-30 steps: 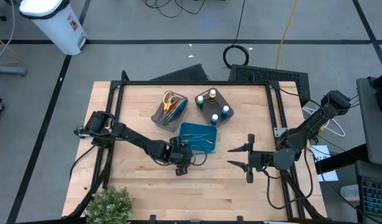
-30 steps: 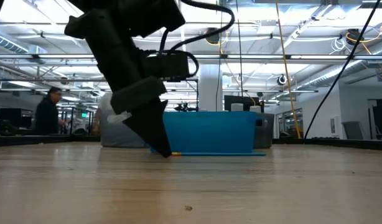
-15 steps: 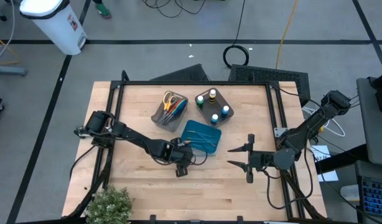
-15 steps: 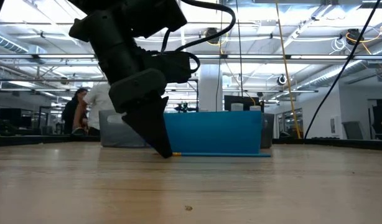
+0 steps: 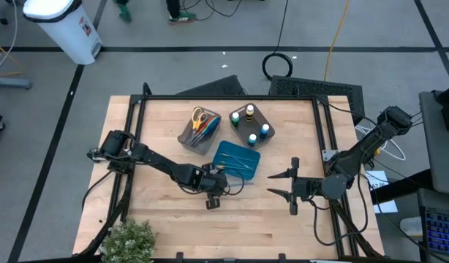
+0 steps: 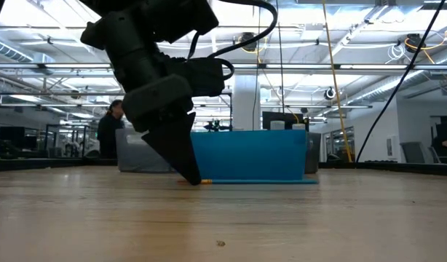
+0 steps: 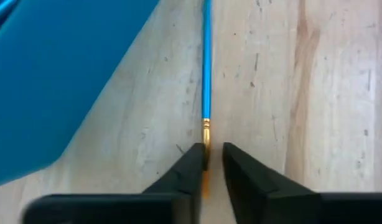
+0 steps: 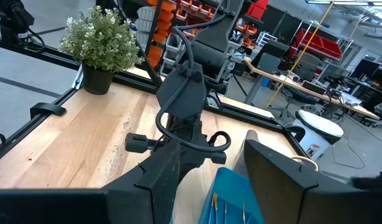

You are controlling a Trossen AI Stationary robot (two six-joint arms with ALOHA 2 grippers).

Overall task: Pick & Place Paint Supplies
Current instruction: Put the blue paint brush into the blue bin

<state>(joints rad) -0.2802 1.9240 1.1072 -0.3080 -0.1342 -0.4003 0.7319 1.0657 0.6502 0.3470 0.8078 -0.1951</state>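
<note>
Even bright overhead lighting, soft shadows, ceiling lamps glaring in low view, left wrist view slightly blurred

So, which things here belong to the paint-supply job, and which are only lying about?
Job:
- blue brush between the left claw's fingers
- brushes in the teal tray
- scissors in the bin
- paint bottles

Lying about:
- potted plant
- white container on the floor
</note>
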